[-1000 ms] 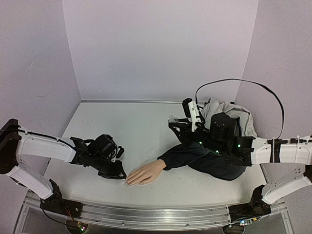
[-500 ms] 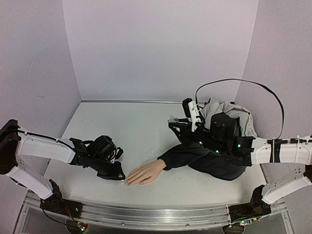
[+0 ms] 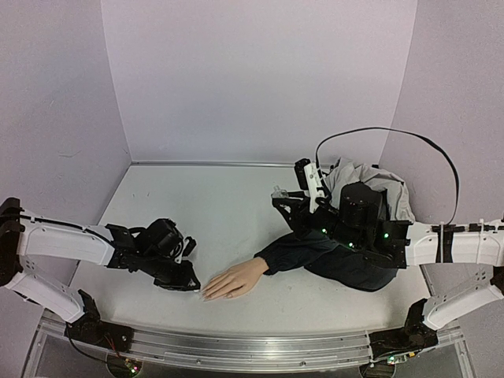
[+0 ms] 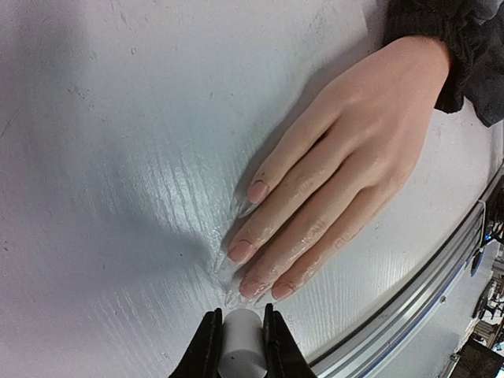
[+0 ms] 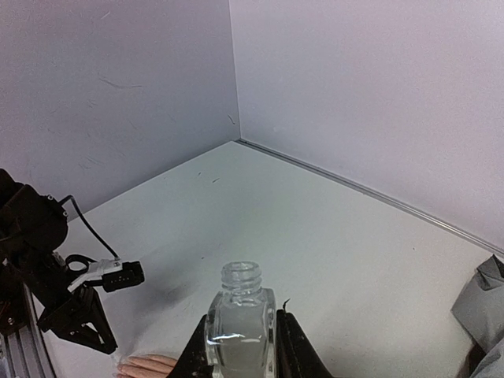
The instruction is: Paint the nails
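The mannequin hand (image 3: pixel 235 279) lies palm down near the table's front, with a dark navy sleeve (image 3: pixel 315 252) behind it. In the left wrist view its pale nails (image 4: pixel 240 252) shine wet, and clear false nail tips stick out over the table at the fingertips. My left gripper (image 3: pixel 191 282) is shut on a white cylindrical brush cap (image 4: pixel 240 346) just in front of the lower fingertips; the brush tip is hard to make out. My right gripper (image 3: pixel 285 203) is shut on a small clear glass bottle (image 5: pixel 240 323), held upright and uncapped above the table.
A grey cloth (image 3: pixel 378 185) and the right arm's black cable (image 3: pixel 394 132) lie at the back right. A metal rail (image 3: pixel 236 346) runs along the front edge, close to the hand. Purple walls enclose the left, back and right sides.
My left arm has shifted slightly left and toward the front; its gripper stays at the fingertips. The right arm and the bottle have not moved.
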